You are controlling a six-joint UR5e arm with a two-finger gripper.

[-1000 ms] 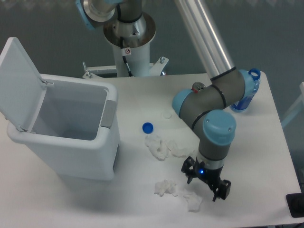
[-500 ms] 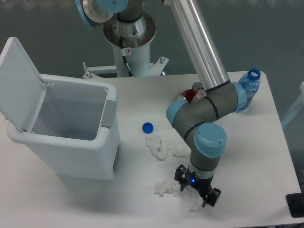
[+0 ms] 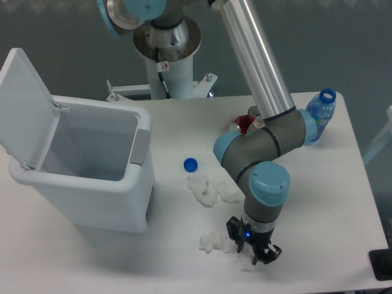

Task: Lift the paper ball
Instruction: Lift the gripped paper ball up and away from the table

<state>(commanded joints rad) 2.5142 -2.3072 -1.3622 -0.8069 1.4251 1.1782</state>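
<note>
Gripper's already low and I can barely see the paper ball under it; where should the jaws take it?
Straight down from above, jaws across the middle of the paper ball. It is a small roundish lump lying flat on the table, mostly hidden beneath the gripper, with the two-lobed wad close on its left.

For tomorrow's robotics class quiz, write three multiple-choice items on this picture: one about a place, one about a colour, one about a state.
1. Where is the pincer?
A. Over the bin
B. Low over the table's near edge, at the paper ball
C. Beside the bottle

2. What colour is the loose bottle cap?
A. Blue
B. Red
C. Green

3. In what state is the white bin's lid?
A. Shut
B. Lying on the table
C. Swung open, standing up

Answers:
1 B, the pincer hangs right of the two-lobed paper wad, with the ball mostly hidden beneath it.
2 A, the cap is blue on the white table.
3 C, the bin shows its hollow inside.
</note>
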